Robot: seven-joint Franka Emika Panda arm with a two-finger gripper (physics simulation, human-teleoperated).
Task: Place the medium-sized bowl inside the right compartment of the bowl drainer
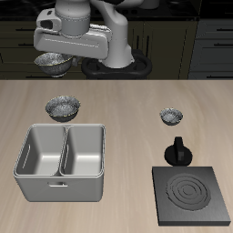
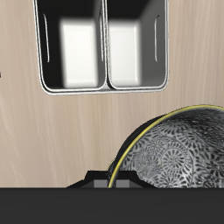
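My gripper (image 1: pixel 55 56) hangs high above the table's back edge, shut on the rim of the medium-sized bowl (image 1: pixel 52 63), a silver-grey bowl with a dark speckled inside. In the wrist view the bowl (image 2: pixel 179 153) fills the area beside my fingers (image 2: pixel 112 179), which are mostly hidden. The bowl drainer (image 1: pixel 60 187), a light-grey tub with two deep basins split by a middle wall, stands near the table's front edge, below and forward of the gripper. Both basins show empty in the wrist view (image 2: pixel 103 86).
The wider speckled bowl (image 1: pixel 63 107) sits on the table just behind the drainer. The smallest speckled bowl (image 1: pixel 171 116) sits farther across the table. A black stove plate (image 1: pixel 191 194) lies at the front edge with its black control knob behind it.
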